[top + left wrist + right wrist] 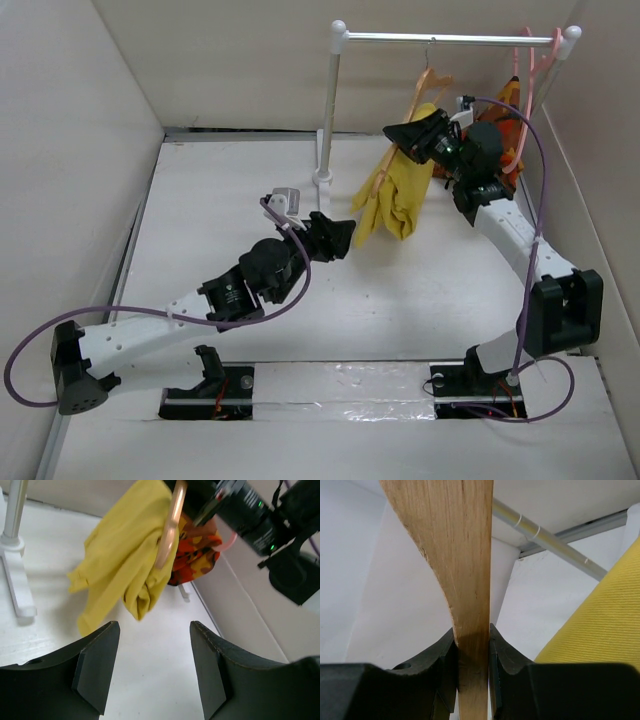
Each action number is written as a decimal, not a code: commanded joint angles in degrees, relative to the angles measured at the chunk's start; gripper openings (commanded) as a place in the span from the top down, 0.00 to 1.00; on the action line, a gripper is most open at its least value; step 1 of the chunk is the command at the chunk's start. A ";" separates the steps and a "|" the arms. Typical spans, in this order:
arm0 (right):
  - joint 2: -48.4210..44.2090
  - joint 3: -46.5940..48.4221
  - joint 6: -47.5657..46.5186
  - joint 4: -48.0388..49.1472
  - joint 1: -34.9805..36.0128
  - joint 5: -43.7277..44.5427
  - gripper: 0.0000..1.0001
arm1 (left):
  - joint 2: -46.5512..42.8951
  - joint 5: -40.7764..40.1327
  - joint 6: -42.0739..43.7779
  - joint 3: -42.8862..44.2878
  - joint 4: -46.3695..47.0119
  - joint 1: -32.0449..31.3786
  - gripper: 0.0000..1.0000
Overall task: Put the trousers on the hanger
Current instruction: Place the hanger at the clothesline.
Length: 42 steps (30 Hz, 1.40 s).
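Hanging trousers [398, 192]: bright yellow, bunched and draped over the hanger [428, 84], drooping toward the table [230, 190] just right of the rack's white post [328, 100]; whether the lowest folds touch the table cannot be told.
Hanger: light tan wood, its metal hook up at the rail [450, 39], toward the far right of the scene.
Right end effector [415, 132]: clenched on the hanger's wooden arm. In the wrist view both fingers [445, 655] press flat against the wood, with yellow cloth close on the right.
Left end effector [340, 238]: released and holding nothing, jaws partly open, raised above the table just near-left of the trousers. Its camera looks between the two dark fingers [97, 660] at the yellow folds.
Patterned garment [505, 110]: orange-red, hanging just behind and to the right of the trousers, partly hidden by the right arm.
Pink hanger [530, 60]: thin, at the rail's far-right end above the patterned garment.
Table: white, walled on left, right and far sides.
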 commanded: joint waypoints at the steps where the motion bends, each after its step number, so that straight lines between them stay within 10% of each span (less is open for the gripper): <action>1: 0.22 8.96 1.52 13.27 -1.46 -3.71 1.00 | -2.12 0.68 -3.77 -2.42 2.75 -0.09 0.45; 27: 11.75 7.92 2.14 18.46 -8.84 -11.09 1.00 | 2.62 -0.02 -6.67 -7.26 2.32 -0.09 0.46; 37: 3.24 3.00 -5.41 13.82 -10.42 -9.07 0.27 | 2.18 -1.95 -6.68 -8.05 1.08 -0.09 0.43; 38: 2.18 2.30 -6.29 12.93 -10.43 -8.63 0.04 | 2.09 -2.04 -6.50 -7.87 0.82 -0.09 0.42; 42: -3.18 -0.25 -10.34 10.46 -11.04 -7.49 0.00 | 1.65 -3.01 -6.41 -7.43 -0.41 -0.09 0.40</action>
